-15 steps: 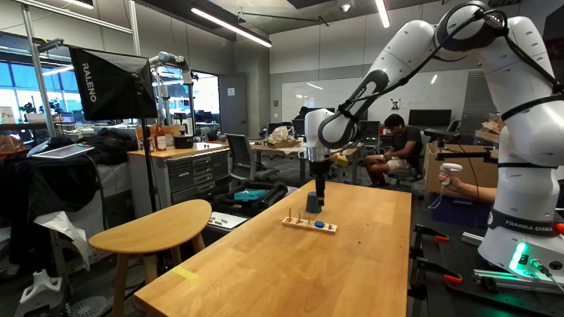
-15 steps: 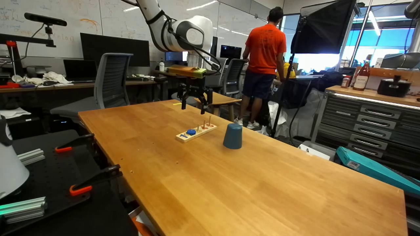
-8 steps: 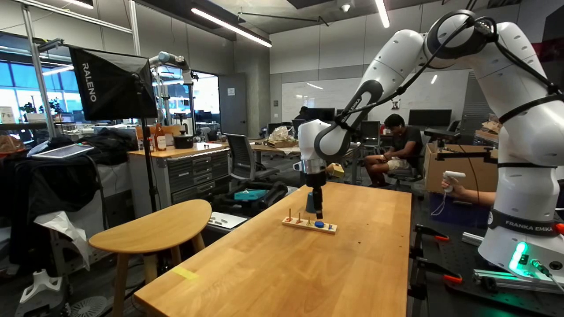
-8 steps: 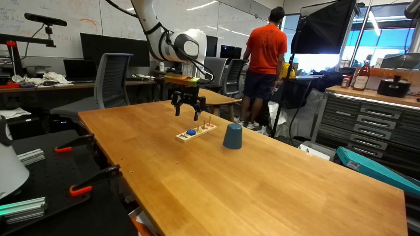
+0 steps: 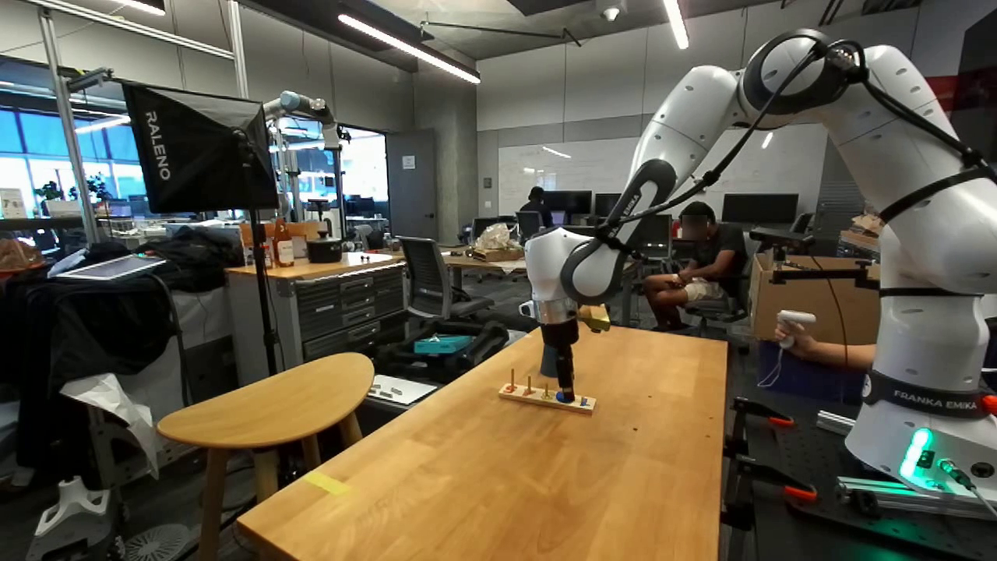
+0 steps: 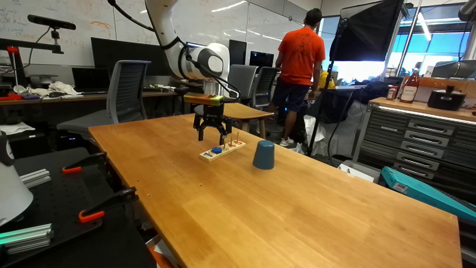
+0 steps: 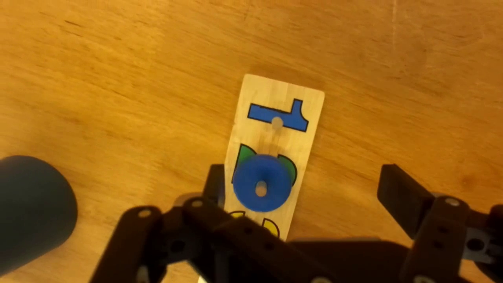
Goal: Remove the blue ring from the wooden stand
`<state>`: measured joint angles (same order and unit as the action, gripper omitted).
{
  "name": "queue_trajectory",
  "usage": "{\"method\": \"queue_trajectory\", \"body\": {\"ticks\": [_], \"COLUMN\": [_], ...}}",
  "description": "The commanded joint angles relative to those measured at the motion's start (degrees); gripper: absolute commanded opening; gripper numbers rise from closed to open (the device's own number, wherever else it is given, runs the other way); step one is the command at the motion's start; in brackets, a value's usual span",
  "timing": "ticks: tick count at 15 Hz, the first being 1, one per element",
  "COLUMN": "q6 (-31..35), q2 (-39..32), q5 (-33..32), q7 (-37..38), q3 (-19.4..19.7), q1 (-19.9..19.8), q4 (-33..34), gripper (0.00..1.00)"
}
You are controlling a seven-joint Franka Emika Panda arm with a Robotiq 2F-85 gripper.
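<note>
Your jaws are spread above the round blue ring [image 7: 272, 173], seated on the oblong pale-wood stand [image 7: 255, 135]. Near them: tapered blue-grey cup [image 7: 31, 212], cropped in wrist view; jaws partly mask the stand.

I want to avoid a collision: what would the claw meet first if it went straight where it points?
Probably the wooden stand: in the wrist view, one finger of the open claw appears at its long edge, near the blue ring. Depth is unclear; perhaps the ring instead.
</note>
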<state>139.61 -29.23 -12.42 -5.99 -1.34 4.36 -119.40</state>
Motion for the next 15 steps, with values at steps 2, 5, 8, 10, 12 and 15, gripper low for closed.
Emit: {"method": "queue_trajectory", "body": {"ticks": [2,5,8,10,12,15], "q6": [1.16,1.04,0.7,0.63,0.53,0.63], "q2": [-3.71,-4.99,-5.77,-5.9,-5.77,-5.12], "q5": [-2.09,-0.81,1.34,2.24,2.77,4.21], "q7": [2.44,2.1,1.18,1.1,1.07,1.18], "q3": [1.8,1.56,0.43,0.17,0.03,-0.48], "q1": [0.85,0.21,-0.92,-1.11,-1.18,-1.21], "q4": [2.68,3.96,5.34,5.92,6.13,5.45], "gripper": [1.0,1.0,1.0,1.0,1.0,1.0]}}
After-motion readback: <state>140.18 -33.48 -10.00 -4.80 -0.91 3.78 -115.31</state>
